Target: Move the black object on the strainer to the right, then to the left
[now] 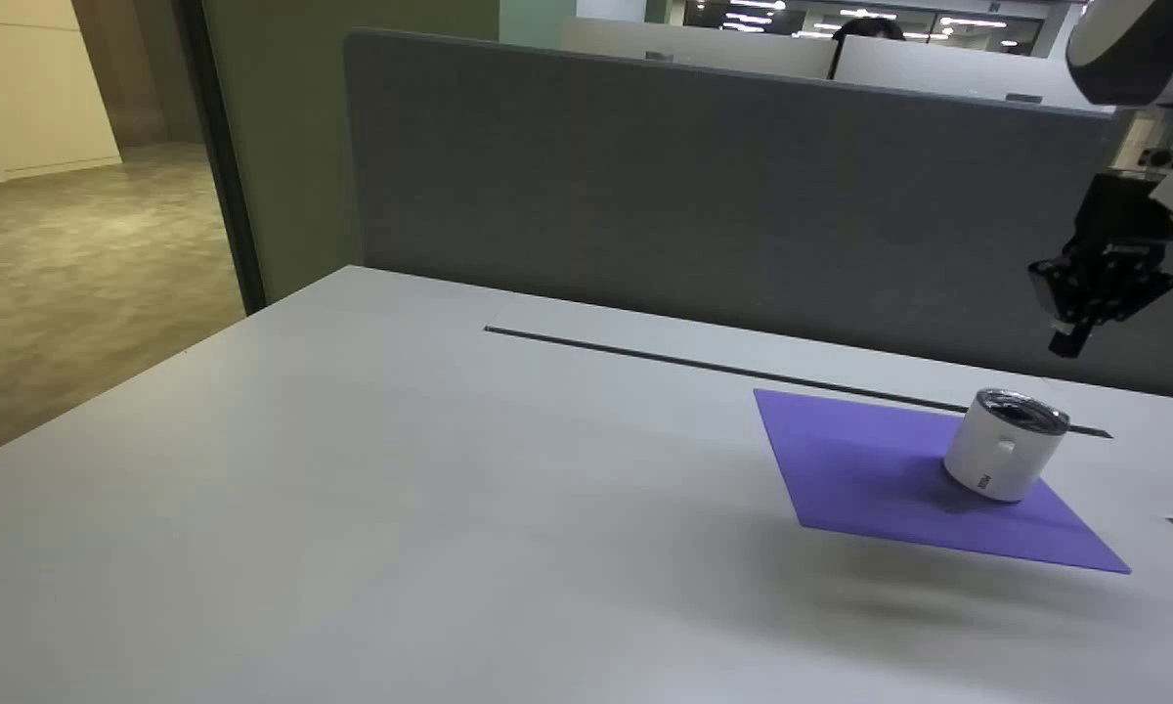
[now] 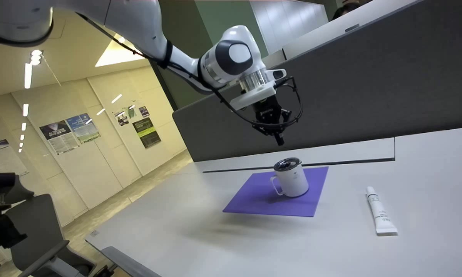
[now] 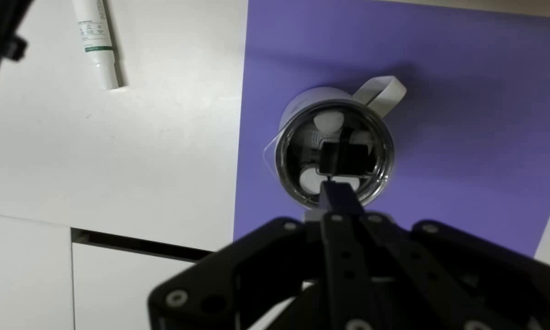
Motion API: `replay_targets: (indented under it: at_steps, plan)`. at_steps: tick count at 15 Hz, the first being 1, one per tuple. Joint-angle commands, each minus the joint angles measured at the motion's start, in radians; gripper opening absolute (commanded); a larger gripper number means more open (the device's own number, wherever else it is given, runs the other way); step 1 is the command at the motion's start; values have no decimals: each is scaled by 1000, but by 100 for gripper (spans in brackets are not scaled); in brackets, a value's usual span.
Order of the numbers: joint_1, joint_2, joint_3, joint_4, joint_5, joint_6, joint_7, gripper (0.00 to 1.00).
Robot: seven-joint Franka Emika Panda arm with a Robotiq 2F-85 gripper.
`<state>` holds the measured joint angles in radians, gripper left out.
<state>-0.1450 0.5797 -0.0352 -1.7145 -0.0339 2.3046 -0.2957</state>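
Observation:
The strainer shows as a white handled mug with a clear, dark-rimmed lid, upright on the purple mat, in both exterior views (image 1: 997, 460) (image 2: 293, 181) and in the wrist view (image 3: 314, 97). The black object (image 3: 346, 159) shows in the wrist view as a small black block on the lid, among dark reflections. In an exterior view it is a dark patch (image 1: 1028, 412) on the lid; its exact edges are hard to tell. My gripper (image 3: 341, 197) is shut, fingertips together, with nothing seen between them. It hangs above the mug, apart from it, in both exterior views (image 1: 1069, 340) (image 2: 279, 139).
The purple mat (image 1: 846, 460) lies on the white table (image 1: 401, 508). A white tube (image 2: 380, 213) lies beside it, also in the wrist view (image 3: 96, 34). A dark slot (image 2: 350, 162) runs along the back of the table, before a grey partition (image 1: 694, 196).

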Motion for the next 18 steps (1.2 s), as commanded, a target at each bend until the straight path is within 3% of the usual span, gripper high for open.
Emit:
replay_targets:
  at_steps: [1, 8, 18]
  plan:
    - [-14, 2, 8, -69, -1, 98, -14, 0]
    - [-18, 43, 8, -111, -13, 211, -19, 0]
    - [-24, 65, 18, -123, -5, 253, -24, 0]
